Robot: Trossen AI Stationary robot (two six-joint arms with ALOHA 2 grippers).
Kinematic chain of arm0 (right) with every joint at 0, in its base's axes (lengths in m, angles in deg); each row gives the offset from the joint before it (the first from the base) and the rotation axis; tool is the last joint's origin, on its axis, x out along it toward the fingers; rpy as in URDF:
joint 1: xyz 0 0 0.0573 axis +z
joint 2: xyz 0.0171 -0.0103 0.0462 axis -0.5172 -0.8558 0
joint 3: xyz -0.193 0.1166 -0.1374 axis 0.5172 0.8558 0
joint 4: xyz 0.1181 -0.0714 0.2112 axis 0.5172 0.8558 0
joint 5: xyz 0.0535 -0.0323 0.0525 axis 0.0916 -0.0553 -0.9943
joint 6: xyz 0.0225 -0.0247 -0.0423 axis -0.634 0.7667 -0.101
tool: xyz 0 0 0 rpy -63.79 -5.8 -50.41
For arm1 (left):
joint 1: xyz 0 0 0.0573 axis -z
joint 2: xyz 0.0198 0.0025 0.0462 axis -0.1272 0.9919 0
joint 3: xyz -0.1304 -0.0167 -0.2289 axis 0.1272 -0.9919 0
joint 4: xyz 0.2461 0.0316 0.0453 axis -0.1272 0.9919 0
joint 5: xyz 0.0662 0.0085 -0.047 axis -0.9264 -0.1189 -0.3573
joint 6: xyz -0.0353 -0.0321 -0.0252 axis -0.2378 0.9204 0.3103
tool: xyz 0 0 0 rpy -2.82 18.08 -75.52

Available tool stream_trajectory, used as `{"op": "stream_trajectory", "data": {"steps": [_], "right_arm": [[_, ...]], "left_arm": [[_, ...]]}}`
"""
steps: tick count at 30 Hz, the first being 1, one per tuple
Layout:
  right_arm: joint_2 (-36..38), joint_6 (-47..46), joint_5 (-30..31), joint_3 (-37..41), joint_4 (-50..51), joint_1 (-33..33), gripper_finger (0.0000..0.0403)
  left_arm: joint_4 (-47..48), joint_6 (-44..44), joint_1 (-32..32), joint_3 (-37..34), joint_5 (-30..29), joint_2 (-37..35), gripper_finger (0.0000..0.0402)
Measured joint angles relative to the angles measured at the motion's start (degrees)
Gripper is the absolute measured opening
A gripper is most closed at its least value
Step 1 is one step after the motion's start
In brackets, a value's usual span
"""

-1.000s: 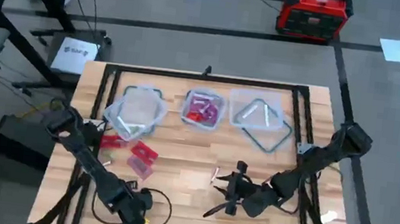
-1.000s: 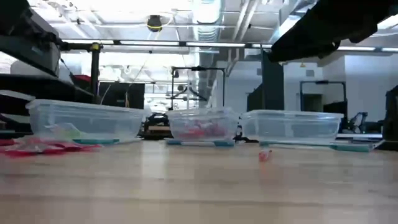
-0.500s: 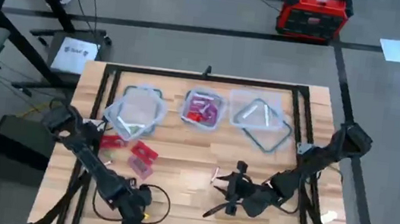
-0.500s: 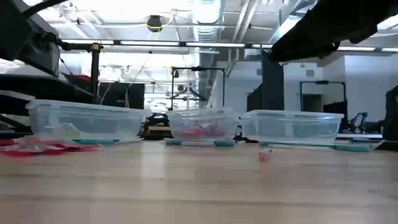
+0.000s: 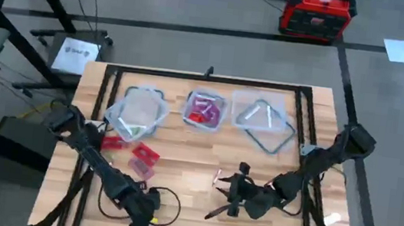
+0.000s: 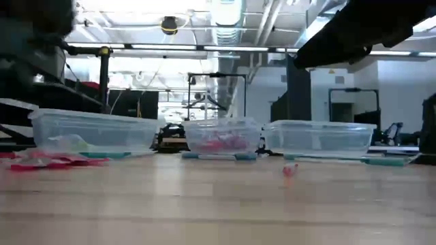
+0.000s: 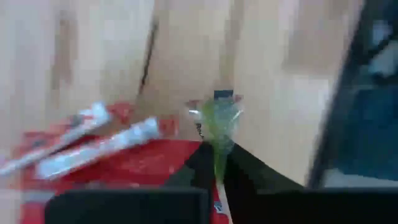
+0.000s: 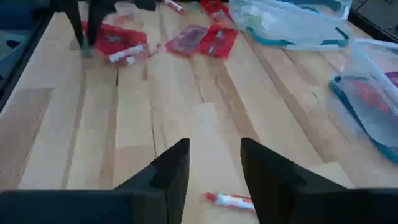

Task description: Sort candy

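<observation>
The green candy sits pinched between the tips of the left gripper, whose 2 fingers are closed tight on its lower end. The wrapper sticks out forward past the fingertips, so its long axis runs roughly in line with the fingers rather than across them. Whether it has come clear of the table cannot be told. Right behind it lie the red packets, which show at the left of the high view, just below the left tub.

That tub is the relation the coming move likely turns on. It holds pale greenish pieces, so it looks like the place for this candy, and in the high view it lies just up and to the right of the packets, near the left arm and well apart from the right one. The middle tub holds red and pink candy; the right tub holds 2 pale sticks.

A 2nd piece, a loose candy in a red and white wrapper, lies flat on the wood just ahead of the right gripper, in line with the gap between its fingers. Its long axis lies across that gap. Those fingers stand moderately apart and hold nothing. In the high view this gripper is at lower centre, with the loose piece touching nothing and just to its upper left, so the right arm is the nearer one for it.
</observation>
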Motion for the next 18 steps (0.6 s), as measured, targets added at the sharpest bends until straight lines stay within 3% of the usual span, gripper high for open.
{"op": "stream_trajectory", "data": {"steps": [6, 13, 18], "right_arm": [[0.0, 0.0, 0.02, 0.0, 0.04, 0.0, 0.0132], [0.0, -0.07, 0.02, 0.0, 0.02, 0.0, 0.0132], [0.0, -0.18, 0.02, 0.0, 0.01, 0.0, 0.0132]], "left_arm": [[4.57, -7.84, -4.06, 1.23, -8.54, -9.56, 0.0001], [22.54, -9.52, -10.45, 1.21, -28.92, -22.46, 0.0], [26.72, -10.43, -16.06, 1.21, -31.41, -27.21, 0.0]]}}
